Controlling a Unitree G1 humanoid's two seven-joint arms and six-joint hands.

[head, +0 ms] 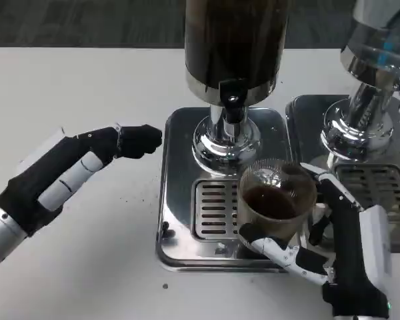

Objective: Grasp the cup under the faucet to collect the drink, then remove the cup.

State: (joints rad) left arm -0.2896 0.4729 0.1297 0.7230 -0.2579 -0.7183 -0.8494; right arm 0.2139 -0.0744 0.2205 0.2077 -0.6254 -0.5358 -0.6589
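Note:
A clear plastic cup (275, 200) with dark drink in its lower part stands over the drip grate (213, 208), in front of and slightly right of the faucet (231, 100). My right hand (333, 247) grips the cup, fingers wrapped around its base and right side. The dark-filled dispenser (235, 47) rises above the faucet on a chrome base (225, 141). My left hand (87, 163) hovers over the table left of the steel tray (177, 193), fingers stretched toward the dispenser and holding nothing.
A second dispenser (370, 87) with its own tray and grate (380, 187) stands at the right, close to my right forearm. A few dark specks lie on the white table (73, 80) and the tray's front left corner.

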